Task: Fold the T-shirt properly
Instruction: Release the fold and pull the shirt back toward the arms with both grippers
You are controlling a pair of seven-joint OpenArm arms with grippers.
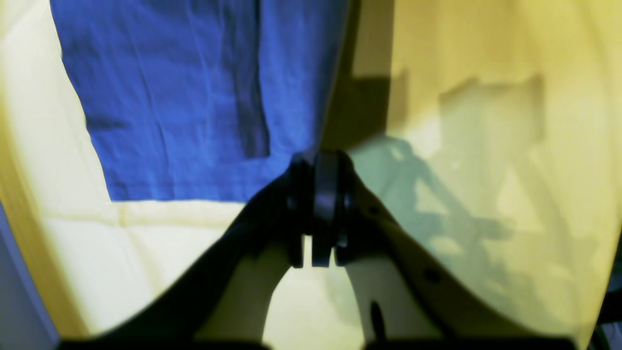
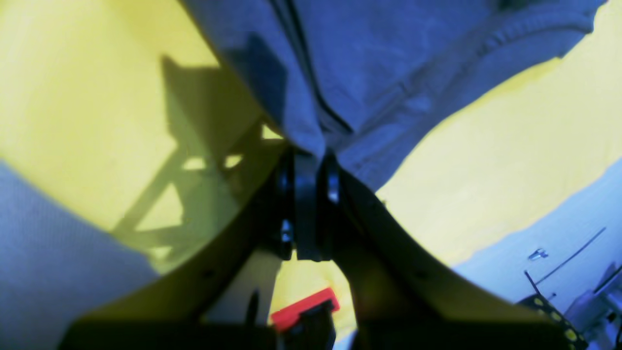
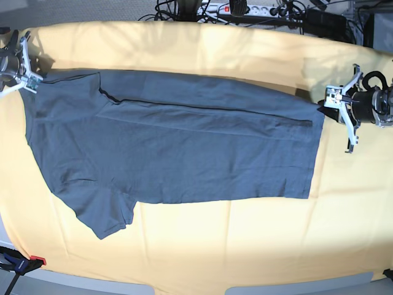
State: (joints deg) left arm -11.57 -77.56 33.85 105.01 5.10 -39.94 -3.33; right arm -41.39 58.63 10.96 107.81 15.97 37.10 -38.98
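Note:
The dark slate-grey T-shirt (image 3: 184, 147) lies spread flat, its far long side folded inward along a seam line, with one sleeve (image 3: 101, 212) sticking out at the near left. At the far right hem corner, my left gripper (image 3: 328, 104) is shut on the fabric. In the left wrist view the shirt (image 1: 184, 97) runs down to the closed left gripper (image 1: 318, 163). My right gripper (image 3: 29, 81) is shut on the shoulder end at the far left. The right wrist view shows bunched cloth (image 2: 388, 73) pinched in the right gripper (image 2: 308, 153).
A large yellow-orange cloth (image 3: 245, 239) covers the table under the shirt. Cables and a power strip (image 3: 245, 9) run along the back edge. A red-tipped clamp (image 3: 24, 263) sits at the near left corner, and it shows below the jaws in the right wrist view as a red clamp (image 2: 303, 308).

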